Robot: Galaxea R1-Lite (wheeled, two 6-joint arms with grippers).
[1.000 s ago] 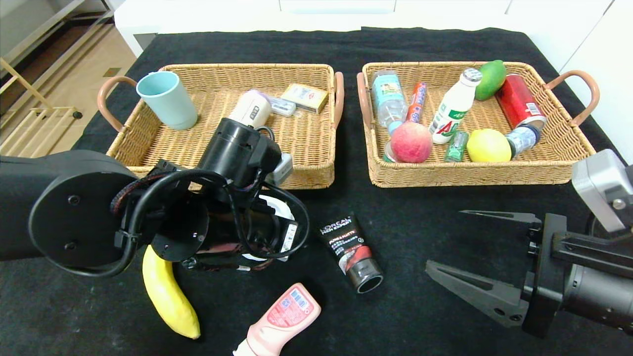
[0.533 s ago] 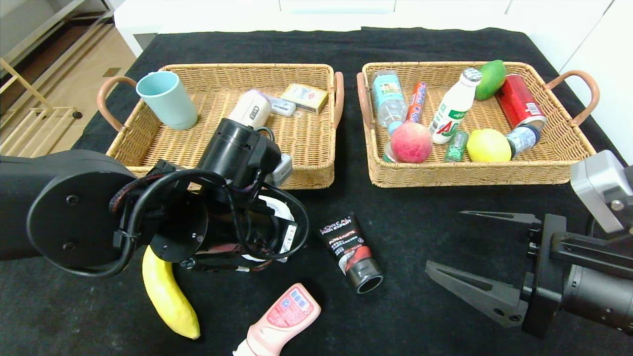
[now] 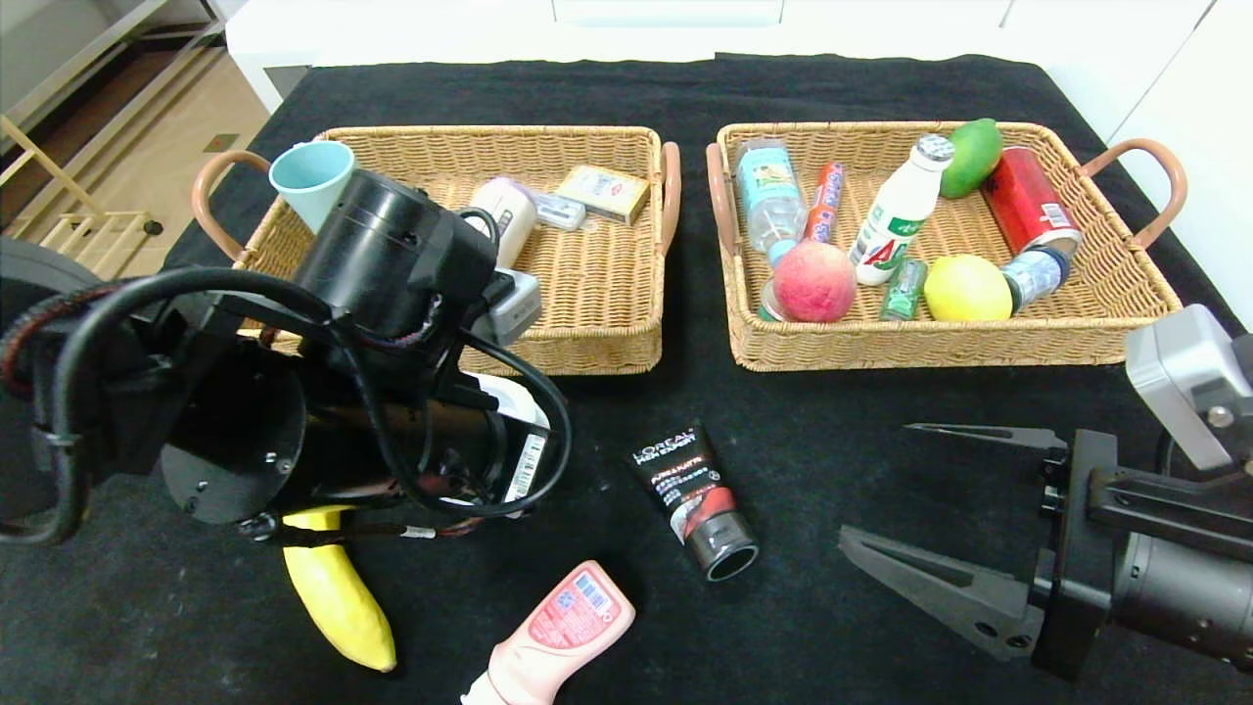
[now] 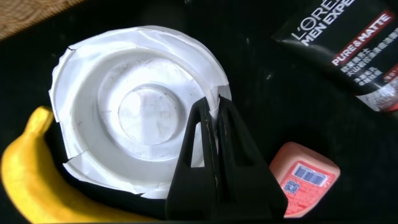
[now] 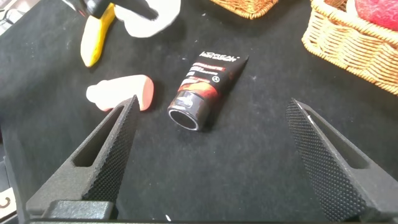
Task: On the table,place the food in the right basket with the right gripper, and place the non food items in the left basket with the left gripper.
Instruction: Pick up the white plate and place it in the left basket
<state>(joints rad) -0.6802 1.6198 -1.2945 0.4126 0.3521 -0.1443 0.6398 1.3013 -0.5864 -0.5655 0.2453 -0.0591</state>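
Since prev. frames the left gripper (image 4: 211,134) had risen and swung toward the left basket (image 3: 597,343), fingers clamped on the rim of the white container (image 4: 137,112), which appeared lifted off the table (image 3: 832,411). Judged: carry to basket under way. Right gripper (image 3: 915,524) hung low at near right, jaws wide, empty. Banana (image 3: 338,592), tube (image 3: 695,494), pink bottle (image 3: 553,636) remained on cloth.

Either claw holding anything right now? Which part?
Left claw is shut on the rim of the white round container. Right claw is open, holding nothing.
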